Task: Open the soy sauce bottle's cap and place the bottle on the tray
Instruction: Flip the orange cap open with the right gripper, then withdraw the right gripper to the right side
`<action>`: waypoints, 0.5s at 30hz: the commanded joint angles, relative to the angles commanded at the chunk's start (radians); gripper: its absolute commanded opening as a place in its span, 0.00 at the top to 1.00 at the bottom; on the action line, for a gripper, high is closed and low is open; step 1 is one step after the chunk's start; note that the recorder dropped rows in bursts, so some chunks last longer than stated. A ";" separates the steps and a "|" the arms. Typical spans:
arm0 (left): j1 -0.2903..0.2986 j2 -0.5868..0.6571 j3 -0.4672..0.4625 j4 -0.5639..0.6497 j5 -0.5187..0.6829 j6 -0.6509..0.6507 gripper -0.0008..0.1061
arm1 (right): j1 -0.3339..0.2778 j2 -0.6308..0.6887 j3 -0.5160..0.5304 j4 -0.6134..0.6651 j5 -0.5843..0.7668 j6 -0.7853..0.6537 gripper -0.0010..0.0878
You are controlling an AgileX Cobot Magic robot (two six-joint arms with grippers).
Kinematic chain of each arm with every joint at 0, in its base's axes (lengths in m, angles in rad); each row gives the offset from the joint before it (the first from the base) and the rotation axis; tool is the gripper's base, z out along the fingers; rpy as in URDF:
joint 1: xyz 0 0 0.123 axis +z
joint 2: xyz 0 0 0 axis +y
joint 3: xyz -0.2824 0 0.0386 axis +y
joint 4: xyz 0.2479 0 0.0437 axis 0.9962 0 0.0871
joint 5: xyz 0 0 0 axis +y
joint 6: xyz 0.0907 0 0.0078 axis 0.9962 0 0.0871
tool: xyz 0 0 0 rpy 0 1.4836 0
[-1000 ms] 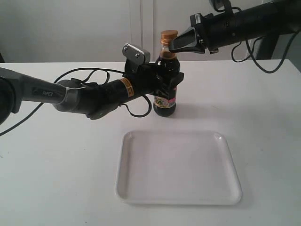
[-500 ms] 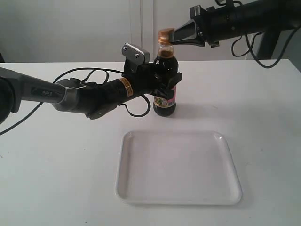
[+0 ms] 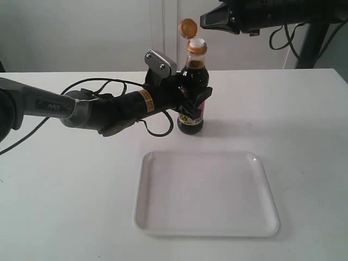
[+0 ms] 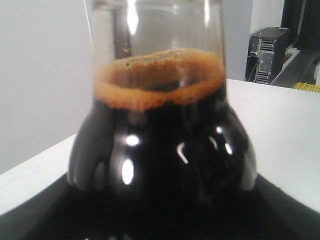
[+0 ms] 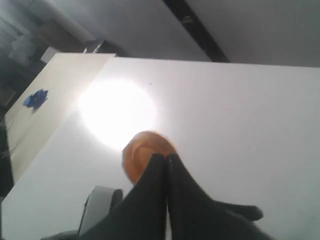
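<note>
The soy sauce bottle (image 3: 192, 92) stands upright on the white table, just behind the tray (image 3: 145, 217). My left gripper (image 3: 193, 101) is shut around its dark belly, over the label. In the left wrist view the bottle (image 4: 165, 150) fills the picture and hides the jaws. The golden-orange cap (image 3: 196, 48) has its hinged lid (image 3: 188, 27) flipped up, and the white spout (image 3: 197, 41) shows. My right gripper (image 3: 203, 22) hovers shut just beside the raised lid, holding nothing. In the right wrist view its closed fingertips (image 5: 159, 161) lie in front of the lid (image 5: 137, 150).
Black cables (image 3: 103, 87) trail along the left arm over the table. A white wall lies behind. The tray holds nothing and sits toward the table's near side.
The right gripper's tip went from the side of the shut cap upward, and the lid has swung open to stand upright. The bottle and left gripper stayed in place.
</note>
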 joint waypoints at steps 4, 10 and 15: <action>0.000 0.000 0.000 0.000 0.000 0.000 0.99 | -0.010 -0.011 0.000 -0.036 0.035 0.000 0.99; 0.000 0.000 0.000 0.000 -0.003 -0.011 0.99 | -0.036 -0.063 0.000 -0.273 0.047 0.040 0.99; 0.000 0.000 0.000 0.000 -0.003 -0.036 0.99 | -0.039 -0.118 0.000 -0.611 0.048 0.167 0.99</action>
